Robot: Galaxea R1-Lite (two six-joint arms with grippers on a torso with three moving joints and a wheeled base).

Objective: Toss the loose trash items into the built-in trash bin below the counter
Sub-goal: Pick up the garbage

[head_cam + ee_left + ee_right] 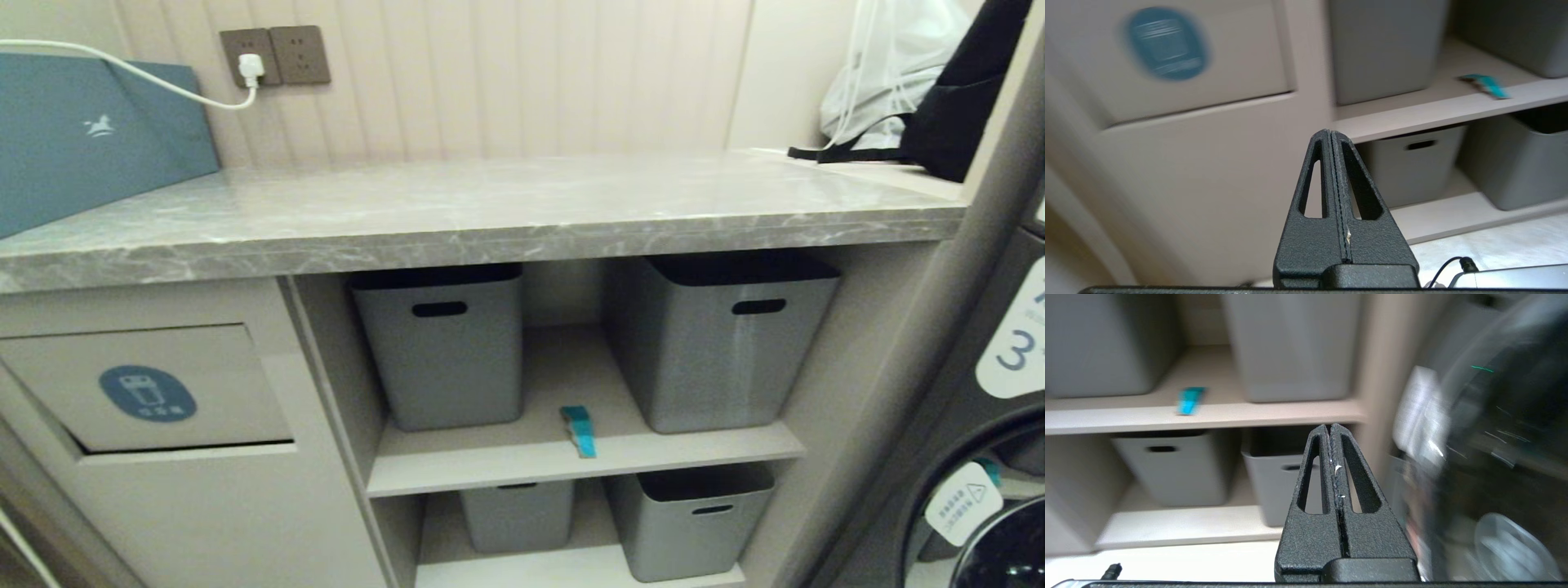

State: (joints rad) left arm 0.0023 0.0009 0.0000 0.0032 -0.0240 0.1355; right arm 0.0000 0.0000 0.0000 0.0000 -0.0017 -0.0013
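A teal-blue wrapper point(578, 429), flat and slightly creased, is seen lying on the upper shelf point(571, 465) of the open cabinet, between two grey plastic tubs point(445, 351) with slot handles; their contents are hidden. Two more such tubs point(690, 523) are set on the lower shelf. To the robot's left of the shelves, the built-in trash bin point(163, 392) is presented as a smooth beige cabinet front with a rectangular flap marked by a round blue icon; a dark gap is shown along the flap's lower edge. Above, a grey marbled desk point(490, 212) is seen, bearing a long blue box point(82, 139) and a white drawstring bag point(890, 73). The left gripper point(1331, 132) is held low before the bin front, its textured black fingers clenched on nothing. The right gripper point(1330, 426) is likewise closed and unloaded, in front of the shelves' right end beside a glossy dark round door point(996, 506).
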